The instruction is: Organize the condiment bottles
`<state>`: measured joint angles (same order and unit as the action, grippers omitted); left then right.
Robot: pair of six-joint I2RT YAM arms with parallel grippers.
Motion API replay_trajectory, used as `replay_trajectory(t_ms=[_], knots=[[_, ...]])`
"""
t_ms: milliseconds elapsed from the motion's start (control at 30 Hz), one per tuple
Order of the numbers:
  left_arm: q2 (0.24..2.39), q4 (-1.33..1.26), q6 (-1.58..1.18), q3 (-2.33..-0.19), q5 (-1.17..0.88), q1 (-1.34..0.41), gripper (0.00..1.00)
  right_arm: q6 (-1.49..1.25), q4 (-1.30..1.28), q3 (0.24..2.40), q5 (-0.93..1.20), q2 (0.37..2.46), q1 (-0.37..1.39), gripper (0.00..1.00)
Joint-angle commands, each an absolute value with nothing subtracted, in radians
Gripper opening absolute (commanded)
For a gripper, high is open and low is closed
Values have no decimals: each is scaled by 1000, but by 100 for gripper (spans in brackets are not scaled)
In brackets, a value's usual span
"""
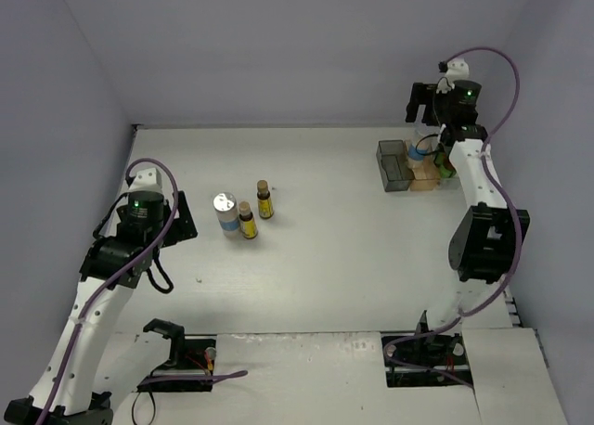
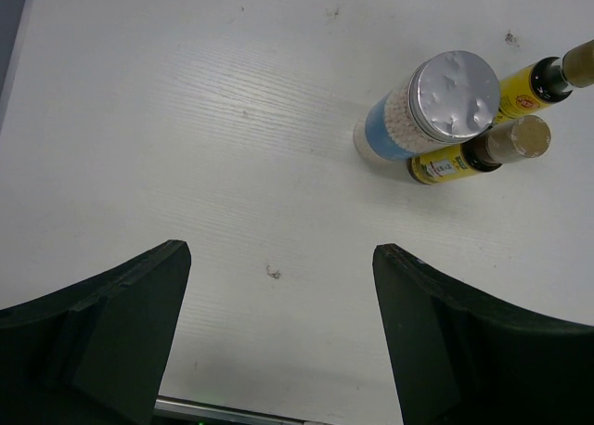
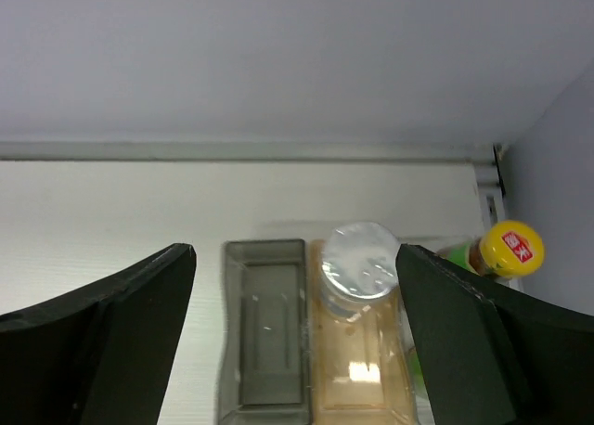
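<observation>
Notably crinkled foil (image 2: 455, 98) on cylindrical jar (image 2: 388, 134)

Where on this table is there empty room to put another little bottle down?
The grey compartment of the tray lies empty. The white table is bare between it and the silver-lidded jar with two small brown bottles. Partly free: the tan compartment, holding another silver-lidded jar beside the compartment with a yellow-capped bottle.
</observation>
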<state>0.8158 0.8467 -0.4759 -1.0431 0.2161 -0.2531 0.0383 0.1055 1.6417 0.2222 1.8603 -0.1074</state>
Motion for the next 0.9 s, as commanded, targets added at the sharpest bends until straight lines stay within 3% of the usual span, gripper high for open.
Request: replay_trajectory(t_ms=[0, 233, 467, 633, 867], knots=[[802, 801, -485, -1085, 212, -250, 81, 71, 114, 1632, 296, 1649, 3, 94], [782, 851, -503, -1103, 216, -253, 81, 80, 72, 1528, 327, 1519, 328, 93], [747, 896, -522, -1117, 213, -252, 80, 87, 23, 1601, 331, 1607, 615, 94], [781, 822, -482, -1107, 152, -252, 80, 29, 67, 1553, 315, 1625, 669, 94], [1012, 666, -515, -1184, 58, -252, 80, 9, 60, 1343, 184, 1452, 667, 94]])
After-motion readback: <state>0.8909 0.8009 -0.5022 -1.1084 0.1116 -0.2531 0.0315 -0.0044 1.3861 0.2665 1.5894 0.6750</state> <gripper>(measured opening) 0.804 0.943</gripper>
